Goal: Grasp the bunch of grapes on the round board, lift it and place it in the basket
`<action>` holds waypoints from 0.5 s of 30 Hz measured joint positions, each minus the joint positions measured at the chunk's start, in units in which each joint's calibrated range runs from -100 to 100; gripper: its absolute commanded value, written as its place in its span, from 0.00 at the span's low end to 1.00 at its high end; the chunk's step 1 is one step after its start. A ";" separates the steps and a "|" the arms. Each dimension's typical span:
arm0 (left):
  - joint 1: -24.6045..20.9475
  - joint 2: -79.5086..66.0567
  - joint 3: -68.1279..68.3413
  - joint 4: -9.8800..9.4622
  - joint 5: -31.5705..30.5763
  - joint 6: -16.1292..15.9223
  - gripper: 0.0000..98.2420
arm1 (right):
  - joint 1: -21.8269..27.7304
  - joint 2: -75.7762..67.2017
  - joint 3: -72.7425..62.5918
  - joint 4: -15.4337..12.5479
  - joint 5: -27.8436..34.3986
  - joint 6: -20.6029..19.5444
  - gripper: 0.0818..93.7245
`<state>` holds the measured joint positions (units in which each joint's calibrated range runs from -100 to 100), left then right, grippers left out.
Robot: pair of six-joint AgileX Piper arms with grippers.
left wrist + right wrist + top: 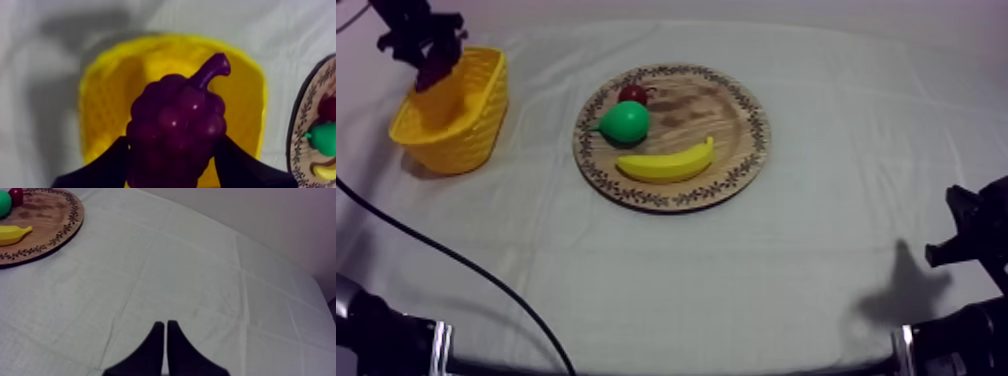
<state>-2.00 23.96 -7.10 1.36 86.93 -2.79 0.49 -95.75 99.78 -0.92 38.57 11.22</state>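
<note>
My left gripper (436,72) hangs over the yellow basket (476,125) at the table's far left, shut on the purple bunch of grapes (437,71). In the left wrist view the grapes (175,125) sit between my black fingers (107,165) right above the basket's opening (120,85), stem pointing away. The round wooden board (736,120) in the middle holds a green pear (626,121), a banana (666,163) and a small red fruit (632,93). My right gripper (163,333) is shut on nothing, low over bare cloth at the right.
The board's edge (300,125) lies close beside the basket in the left wrist view. My right arm (976,240) rests at the table's right edge, with the board (55,233) far off from it. Open cloth spans the front and right.
</note>
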 measured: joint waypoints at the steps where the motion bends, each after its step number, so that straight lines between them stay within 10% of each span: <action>1: -0.08 0.46 1.37 0.29 -0.87 -0.03 0.45 | 0.00 0.00 0.00 0.00 0.00 0.00 0.00; 15: -0.17 2.75 11.89 1.11 -7.25 -0.02 0.47 | 0.00 0.00 0.00 0.00 0.00 0.00 0.00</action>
<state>-2.16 26.72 4.79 2.47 79.68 -2.81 0.49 -95.75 99.78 -0.92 38.57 11.22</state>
